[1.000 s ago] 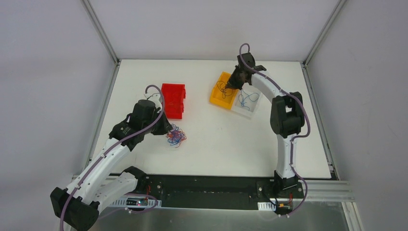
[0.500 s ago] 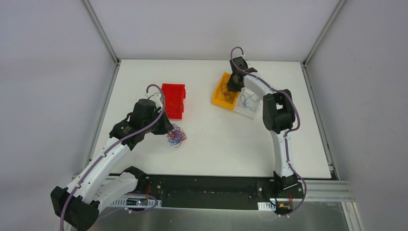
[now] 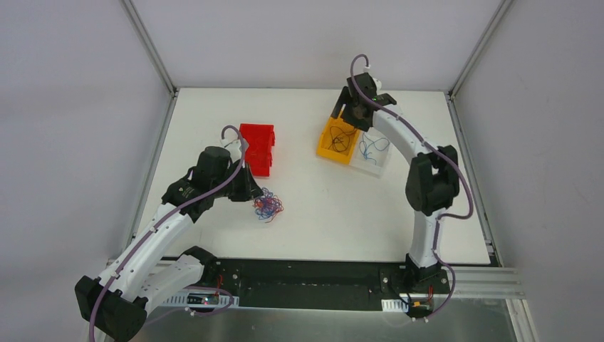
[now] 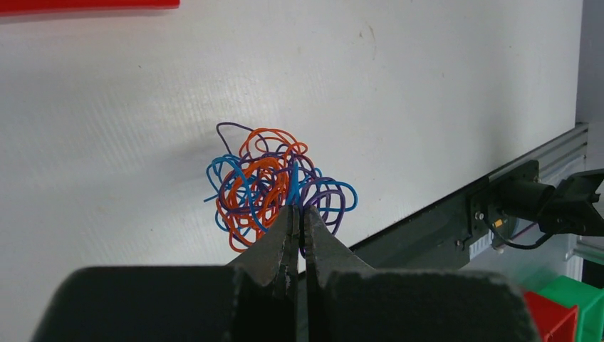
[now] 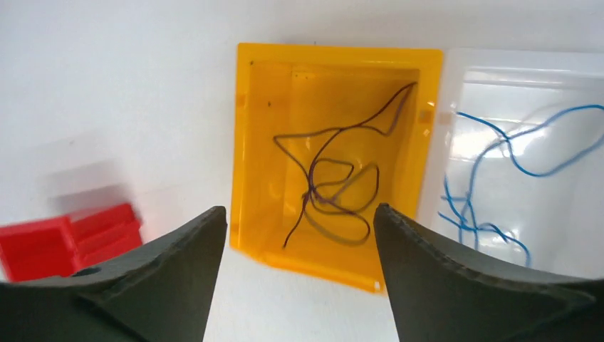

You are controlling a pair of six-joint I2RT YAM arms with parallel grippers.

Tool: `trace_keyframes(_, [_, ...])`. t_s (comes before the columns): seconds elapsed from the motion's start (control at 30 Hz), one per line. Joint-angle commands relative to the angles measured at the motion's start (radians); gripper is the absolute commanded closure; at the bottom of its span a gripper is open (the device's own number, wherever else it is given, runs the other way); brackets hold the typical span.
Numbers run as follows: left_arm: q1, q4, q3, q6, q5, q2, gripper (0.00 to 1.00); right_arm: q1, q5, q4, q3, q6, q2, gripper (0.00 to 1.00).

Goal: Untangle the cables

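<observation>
Left wrist view is showing the nearest work: the left gripper (image 4: 299, 210) is pinching its fingers together on a strand at the near edge of the tangle (image 4: 274, 185), which is hanging above the white table (image 4: 427, 85). One tangle is showing, made of orange-red, blue and purple cables looped through each other. How many strands are knotted in it cannot be told.

From overhead, that tangle (image 3: 268, 206) is hanging just in front of the red bin (image 3: 256, 148), which is showing no cable inside from this angle.

Farther back, the right gripper (image 5: 299, 209) is hovering with its jaws spread wide and gripping nothing, looking down on the yellow bin (image 5: 335, 50) and the clear bin (image 5: 513, 60), which are standing side by side and touching. The yellow bin is holding what looks like one dark cable (image 5: 335, 185). The clear bin is holding blue cable (image 5: 484, 178), one strand or two.

Judging by this, the sorting is looking early: a few strands are lying freed in two of three bins, while the bulk is waiting in the knot.
</observation>
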Motion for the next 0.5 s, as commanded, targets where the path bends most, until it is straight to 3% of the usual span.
trace_keyframes(0.0, [0.002, 0.052, 0.023, -0.039, 0.108, -0.018, 1.0, 0.016, -0.009, 0.026, -0.129, -0.013, -0.236, 0.16])
trace_keyframes(0.2, [-0.051, 0.086, 0.016, -0.056, 0.131, -0.006, 1.0, 0.034, -0.072, 0.046, -0.352, -0.037, -0.445, 0.06])
trace_keyframes(0.47, [-0.234, 0.172, 0.077, -0.073, 0.094, 0.15, 1.0, 0.038, -0.131, 0.134, -0.754, -0.04, -0.837, 0.03])
